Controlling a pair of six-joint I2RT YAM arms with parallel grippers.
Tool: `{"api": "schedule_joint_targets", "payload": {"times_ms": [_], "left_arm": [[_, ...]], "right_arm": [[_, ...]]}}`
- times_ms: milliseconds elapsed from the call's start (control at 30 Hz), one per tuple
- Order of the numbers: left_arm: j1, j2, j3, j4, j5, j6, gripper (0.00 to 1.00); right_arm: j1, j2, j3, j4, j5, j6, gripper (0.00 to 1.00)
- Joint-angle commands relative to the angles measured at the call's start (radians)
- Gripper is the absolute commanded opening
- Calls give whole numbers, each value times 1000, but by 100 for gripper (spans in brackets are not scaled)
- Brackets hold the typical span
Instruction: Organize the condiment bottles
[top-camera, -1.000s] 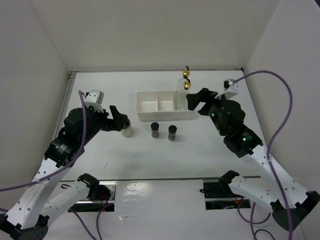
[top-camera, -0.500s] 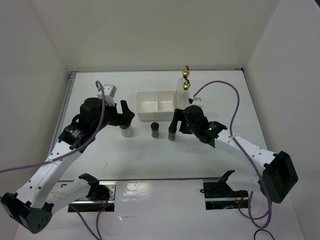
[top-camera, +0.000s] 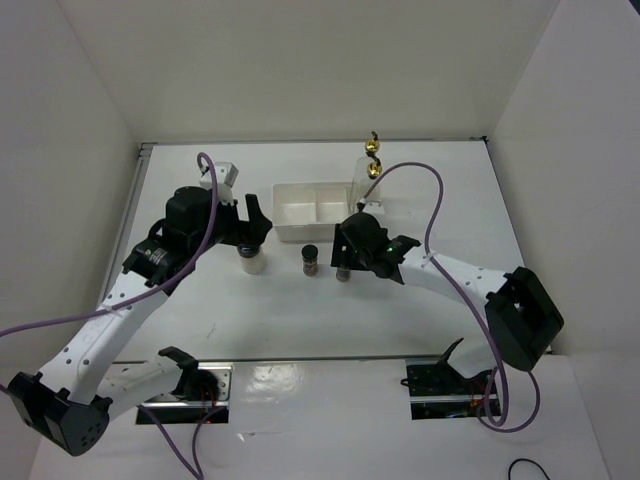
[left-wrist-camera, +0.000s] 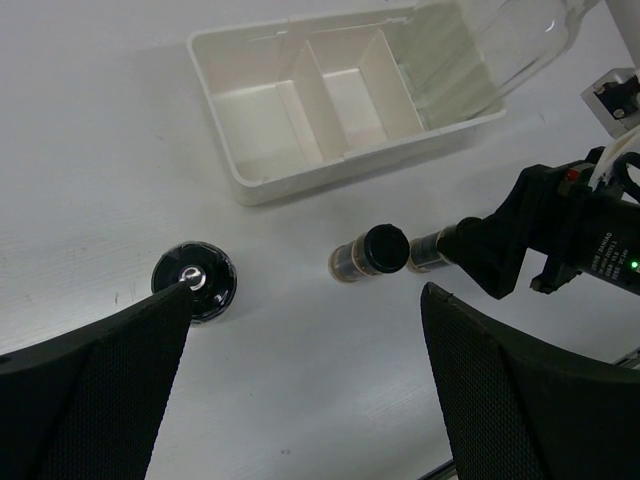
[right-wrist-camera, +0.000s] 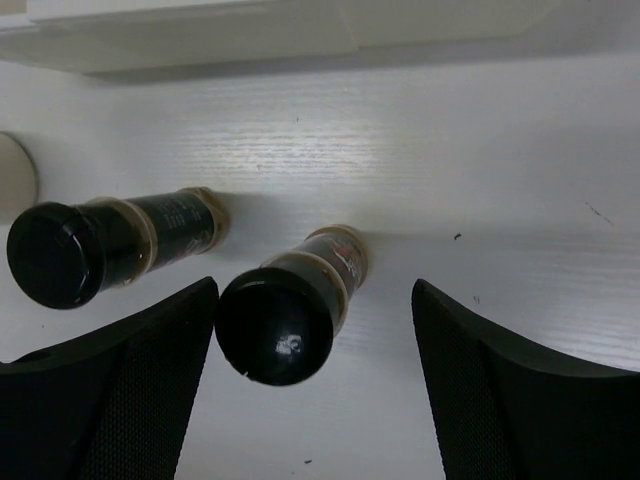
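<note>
My left gripper (top-camera: 252, 228) is open above the squat whitish black-capped jar (top-camera: 251, 261); in the left wrist view its cap (left-wrist-camera: 195, 281) lies by the left fingertip (left-wrist-camera: 150, 320). My right gripper (top-camera: 345, 250) is open and straddles the right small dark jar (top-camera: 343, 270); in the right wrist view that jar (right-wrist-camera: 285, 305) stands between the fingers, close to the left one. The other small dark jar (top-camera: 310, 259) stands just left of it (right-wrist-camera: 100, 245). A tall clear glass bottle (top-camera: 362, 190) stands at the tray's right end. A second gold spout (top-camera: 373, 143) shows behind it.
The white divided tray (top-camera: 300, 210) sits behind the jars, and its near wall (right-wrist-camera: 250, 25) is close above my right gripper. White walls enclose the table on the left, back and right. The two arms are close together over the jars.
My right arm swung left and down from the tray's right end to straddle the right dark jar. My left gripper shifted right, over the whitish jar.
</note>
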Motion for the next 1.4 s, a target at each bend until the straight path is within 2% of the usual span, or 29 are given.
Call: {"api": "schedule_joint_targets", "payload": {"times_ms": [0,133,300,367,433,467,567,767,900,1133,1367], "left_arm": [[5,-1,40,38,7,19,100],[5,8,40,38,7,28,100],[5,17,40,38,7,28,100],[5,17,40,38,7,28,100],[5,17,40,38,26,38,100],[5,26,40,38,27,38,100],[5,35,31,47,36,38,100],[5,68,31,47,25,38,100],[5,68,31,57,37,38,100],[5,77,-1,57,56,28,100],[5,86,-1,57,94,38,100]], "right_arm": [[16,45,63,16,49,5,82],[16,77,86,7,71,5,64],[16,87,106,-16,89,14,49],[16,87,115,-28,89,14,37],[16,76,137,-54,80,14,28],[16,76,148,-65,80,14,20],[25,36,189,-96,53,14,12],[36,-77,292,-160,62,-21,9],[36,-77,408,-194,94,-93,9],[36,33,533,-159,178,-187,9],[36,217,710,-168,281,-297,10]]}}
